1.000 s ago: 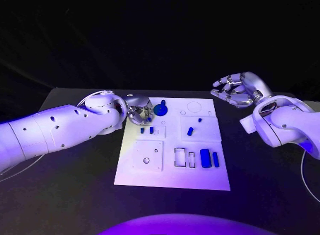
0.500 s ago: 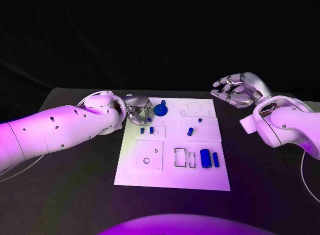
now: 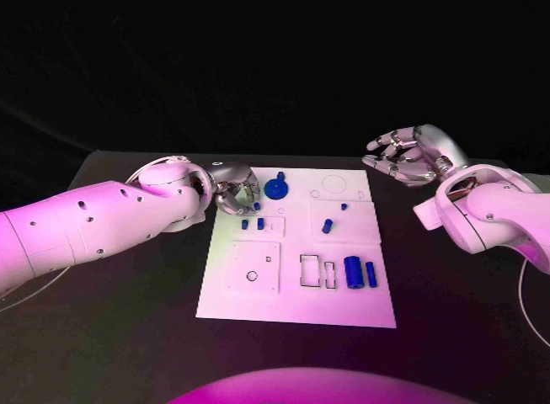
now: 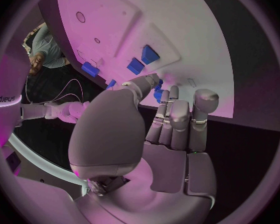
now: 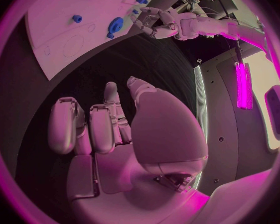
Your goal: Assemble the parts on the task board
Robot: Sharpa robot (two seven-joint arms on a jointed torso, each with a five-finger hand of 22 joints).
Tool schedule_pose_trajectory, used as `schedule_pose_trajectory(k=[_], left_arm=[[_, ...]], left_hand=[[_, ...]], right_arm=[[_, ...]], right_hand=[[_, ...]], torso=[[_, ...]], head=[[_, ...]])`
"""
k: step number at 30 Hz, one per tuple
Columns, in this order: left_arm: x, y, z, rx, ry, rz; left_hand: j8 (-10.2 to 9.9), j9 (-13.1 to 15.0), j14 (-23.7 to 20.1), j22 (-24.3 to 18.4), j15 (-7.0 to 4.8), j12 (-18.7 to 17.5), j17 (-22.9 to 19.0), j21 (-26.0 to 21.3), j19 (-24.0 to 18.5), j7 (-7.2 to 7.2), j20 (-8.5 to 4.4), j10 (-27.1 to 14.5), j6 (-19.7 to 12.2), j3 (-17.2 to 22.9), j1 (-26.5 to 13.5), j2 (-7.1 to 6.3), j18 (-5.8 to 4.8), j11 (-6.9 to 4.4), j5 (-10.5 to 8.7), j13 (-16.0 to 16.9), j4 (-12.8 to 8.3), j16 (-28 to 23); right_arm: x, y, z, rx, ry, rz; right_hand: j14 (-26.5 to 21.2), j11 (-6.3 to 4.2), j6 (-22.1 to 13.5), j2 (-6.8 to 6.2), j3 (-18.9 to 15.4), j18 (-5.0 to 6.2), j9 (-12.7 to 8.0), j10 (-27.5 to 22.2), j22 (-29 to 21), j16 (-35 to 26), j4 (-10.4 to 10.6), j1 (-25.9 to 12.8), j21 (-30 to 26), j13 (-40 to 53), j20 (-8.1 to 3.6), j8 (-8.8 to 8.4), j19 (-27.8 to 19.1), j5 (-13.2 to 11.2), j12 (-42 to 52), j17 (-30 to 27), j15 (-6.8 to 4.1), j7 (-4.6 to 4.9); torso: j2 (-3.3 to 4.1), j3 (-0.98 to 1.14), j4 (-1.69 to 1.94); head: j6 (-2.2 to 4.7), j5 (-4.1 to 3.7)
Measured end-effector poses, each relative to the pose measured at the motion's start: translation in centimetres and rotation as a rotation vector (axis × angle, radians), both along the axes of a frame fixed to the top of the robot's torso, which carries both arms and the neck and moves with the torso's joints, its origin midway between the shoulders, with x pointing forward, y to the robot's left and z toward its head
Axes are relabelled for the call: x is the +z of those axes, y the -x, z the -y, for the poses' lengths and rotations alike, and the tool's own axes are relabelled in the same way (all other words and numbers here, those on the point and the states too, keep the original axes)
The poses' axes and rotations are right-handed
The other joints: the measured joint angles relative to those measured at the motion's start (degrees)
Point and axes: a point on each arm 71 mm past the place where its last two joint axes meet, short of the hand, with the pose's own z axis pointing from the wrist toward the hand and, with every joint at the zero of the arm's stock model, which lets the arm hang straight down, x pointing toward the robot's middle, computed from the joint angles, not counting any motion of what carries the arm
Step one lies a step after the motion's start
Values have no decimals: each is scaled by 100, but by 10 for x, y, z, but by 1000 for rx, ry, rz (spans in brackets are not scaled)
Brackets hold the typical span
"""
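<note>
1. Task board (image 3: 296, 307): white plate lying flat in the middle of the black table (image 3: 117, 337), long side running away from the robot.
2. Left hand (image 3: 237, 191): at the board's far left corner, fingers curled in toward the board edge. Left wrist view shows the fingertips (image 4: 154, 84) right beside small blue parts at the board's rim; actual contact or grip on a part cannot be told.
3. Round blue part (image 3: 276, 188): on the board's far left section, just beside the left hand. It also appears in the right wrist view (image 5: 117, 24), next to the left hand (image 5: 154, 22).
4. Two small blue pegs (image 3: 252, 224): standing side by side near the board's left edge, nearer the robot than the round part.
5. Blue peg (image 3: 327, 225): mid-board, tilted; a smaller blue piece (image 3: 344, 205) lies just beyond it.
6. Two blue blocks (image 3: 360, 273): lying flat side by side on the board's right side, next to two empty rectangular slots (image 3: 318, 271).
7. Right hand (image 3: 403, 156): raised off the table beyond the board's far right corner, well apart from the board, palm toward the camera, fingers loosely curled, nothing in it (image 5: 109, 129).
</note>
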Motion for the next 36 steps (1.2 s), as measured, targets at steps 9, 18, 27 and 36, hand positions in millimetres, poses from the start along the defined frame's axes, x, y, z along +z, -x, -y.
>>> schedule_pose_trajectory(k=[9,18,27,36], left_arm=[[7,6,-25,64,137,-15],[22,8,-51,186,507,-61],[31,20,-49,253,861,-198],[35,29,-46,287,1052,-273]], left_hand=[[-57,-8,-441,-539,80,0,-817,-418,-375,101,64,-210,-48,-121,122,122,91,88,0,-8,-9,-276],[-2,9,-922,-1337,101,248,-1843,-1055,-861,135,84,-190,98,-62,154,260,265,97,18,34,78,-704],[122,64,-786,-1609,-72,529,-1847,-1303,-907,-27,-32,245,401,18,116,343,265,-77,21,100,76,-709],[190,95,-1037,-1732,-96,534,-2276,-1506,-970,-68,-94,331,544,51,116,343,265,-122,21,87,43,-970]], right_arm=[[-3,-2,5,35,86,0],[-8,0,-1,154,330,44],[-21,4,-21,240,619,127],[-34,3,-38,244,751,179]], right_hand=[[0,23,206,-216,770,0,-128,190,-1,134,-181,444,514,-1536,-20,33,168,-36,-1741,209,0,48],[0,68,472,-333,1099,0,-208,448,-1,223,-418,449,810,-2453,20,-27,208,-206,-2808,301,0,2],[0,61,586,-401,1359,-66,-258,619,0,223,-522,446,866,-2739,20,-83,208,-454,-3107,296,0,-11],[21,93,607,-513,1406,-66,-295,650,3,245,-490,333,866,-2856,20,-138,208,-611,-3224,304,21,10]], torso=[[0,-4,-4],[-9,-3,0],[4,-7,-26],[11,-8,-28]], head=[[19,-12],[104,-93],[226,-294],[249,-365]])
